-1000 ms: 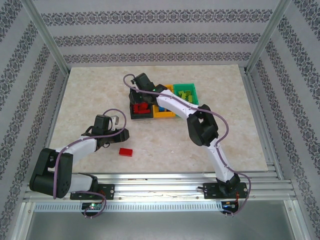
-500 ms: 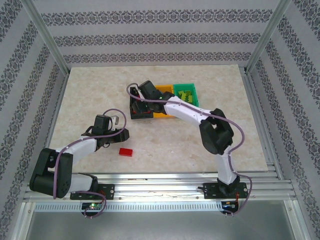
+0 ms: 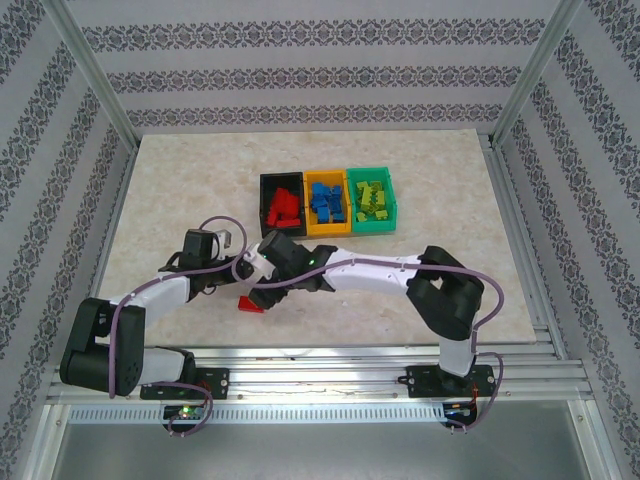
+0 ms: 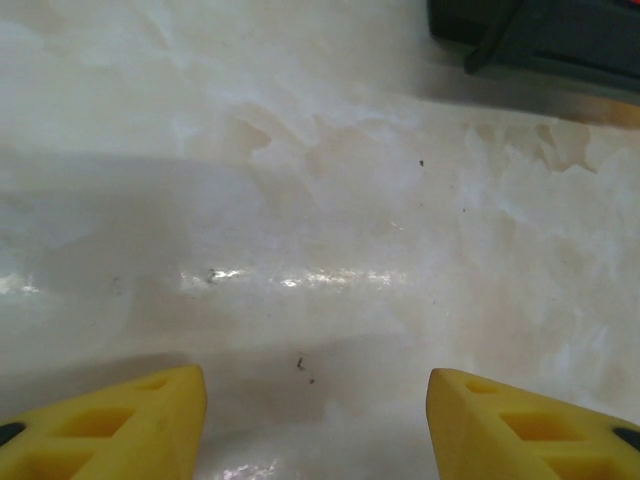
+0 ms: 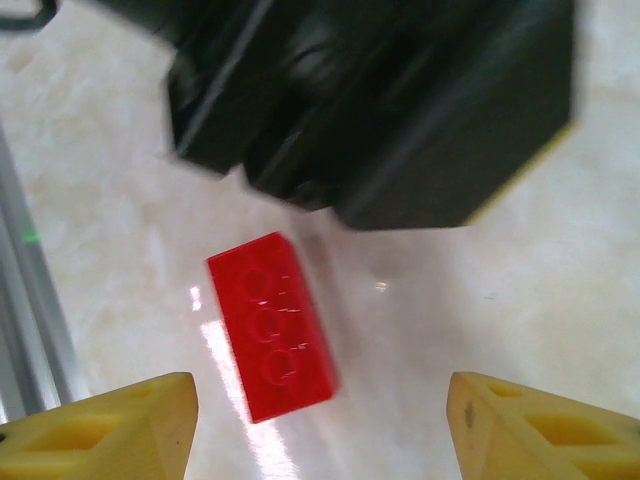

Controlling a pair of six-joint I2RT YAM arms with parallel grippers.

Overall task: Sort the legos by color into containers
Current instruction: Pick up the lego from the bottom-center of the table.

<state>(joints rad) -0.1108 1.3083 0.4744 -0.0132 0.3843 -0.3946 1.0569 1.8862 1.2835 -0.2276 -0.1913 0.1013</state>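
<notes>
Right claw (image 5: 322,430): open, fingers set wide apart, nothing gripped. One red brick (image 5: 272,325) lies flat on the desk (image 3: 450,200), studs down, just ahead of the fingertips. It sits within the gap between them, nearer the finger at the left of the wrist view, and touches neither finger. Beyond the brick, the dark body of the left arm (image 5: 380,110) is blurred.

Left claw (image 4: 315,430): open and empty, with bare desk between and ahead of its fingers. The two claws are close together, the right arm reaching across in front of the left.

Well beyond both claws, three bins stand side by side and touching:
- black bin (image 3: 283,231): red bricks (image 3: 283,205)
- orange bin (image 3: 328,231): blue bricks (image 3: 326,203)
- green bin (image 3: 372,227): yellow-green bricks (image 3: 371,198)
</notes>
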